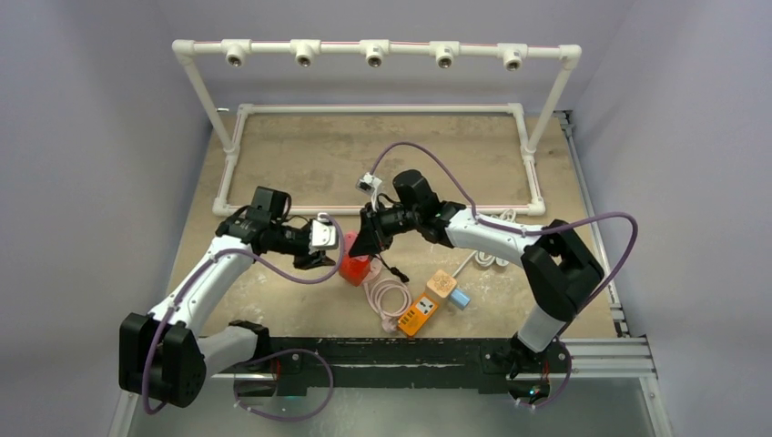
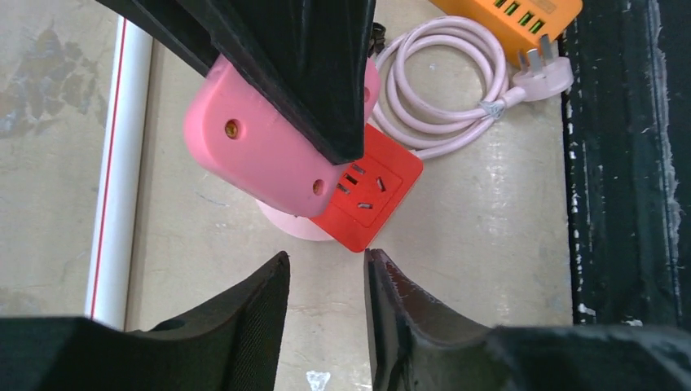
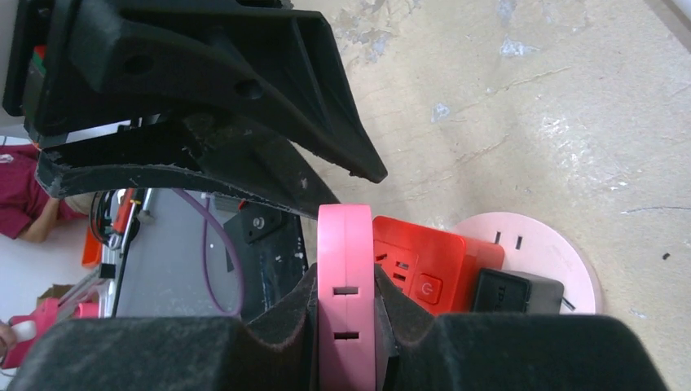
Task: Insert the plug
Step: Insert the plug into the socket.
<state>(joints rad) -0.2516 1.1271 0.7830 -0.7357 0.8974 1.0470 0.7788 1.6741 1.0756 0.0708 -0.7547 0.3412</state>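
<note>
- Right gripper (image 3: 345, 285): pinching pink plug (image 3: 346, 236), edge-on just beside red socket cube (image 3: 411, 257).
- Left gripper (image 2: 326, 273): jaws parted, holding nothing.
- Markings: power symbol on cube's button (image 3: 429, 287).
- Surface: stained beige tabletop (image 1: 300, 155); white pipe frame (image 1: 373, 53); lilac walls (image 1: 91, 109).

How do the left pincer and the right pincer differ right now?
The right pincer is shut on the flat pink plastic plug block; the left pincer holds nothing, its jaws apart. The right pincer is over the red socket cube; the left pincer is beside it. Both are black.

power symbol on red socket cube (image 3: 407, 257) button (image 3: 429, 287); no readable text.
</note>
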